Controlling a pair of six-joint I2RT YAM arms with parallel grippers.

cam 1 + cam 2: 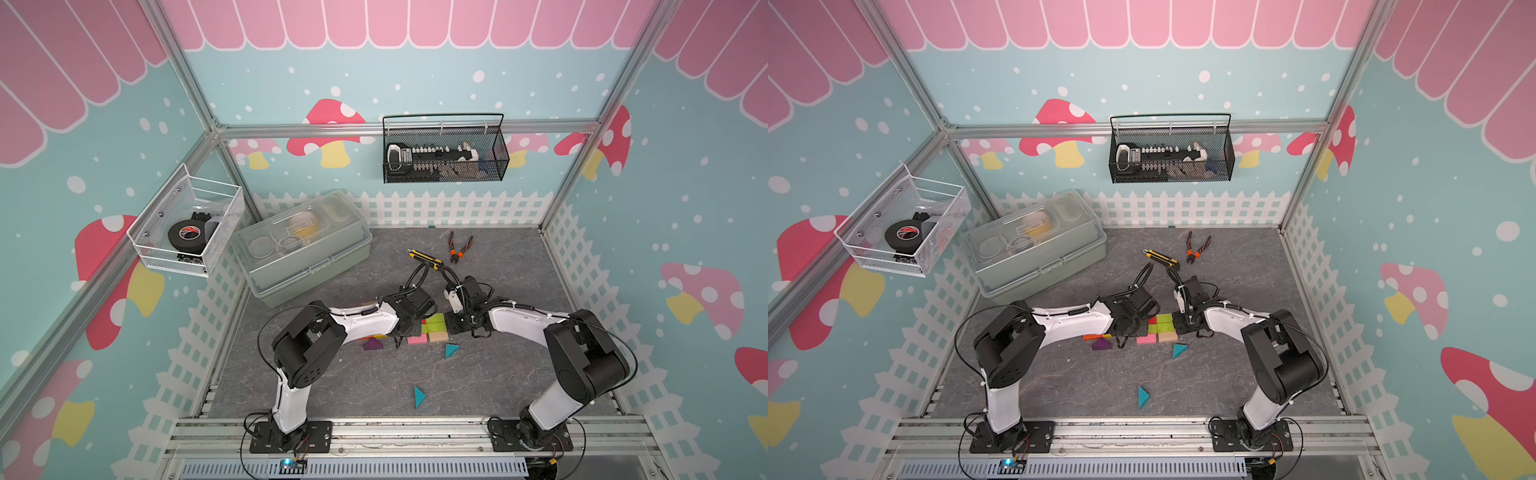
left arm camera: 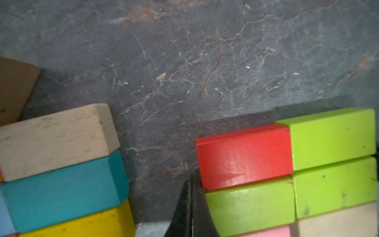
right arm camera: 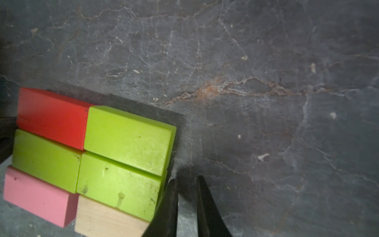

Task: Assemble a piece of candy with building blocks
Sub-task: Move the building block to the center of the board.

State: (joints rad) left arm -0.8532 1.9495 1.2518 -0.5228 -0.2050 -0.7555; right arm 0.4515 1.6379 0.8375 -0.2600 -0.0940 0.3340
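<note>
The building blocks form a flat two-column patch between my grippers: a red block [image 1: 423, 321], green blocks [image 1: 435, 323], a pink block [image 1: 417, 339] and a tan block [image 1: 437, 336]. My left gripper [image 2: 190, 183] is shut and empty, its tips on the floor against the red block [image 2: 244, 156] and a green block [image 2: 250, 207]. A second row of tan [image 2: 55, 141], teal [image 2: 61, 195] and yellow [image 2: 82, 225] blocks lies on its other side. My right gripper [image 3: 186, 179] is shut with a slit between its tips, one finger [image 3: 170, 205] touching a green block [image 3: 119, 184].
Loose wedges lie nearby: a purple one [image 1: 372, 344] and two teal ones [image 1: 451, 350] [image 1: 419, 397]. A yellow-black utility knife [image 1: 424, 258] and orange-handled pliers [image 1: 459, 249] lie behind the arms. A clear lidded box [image 1: 303, 245] stands at the back left.
</note>
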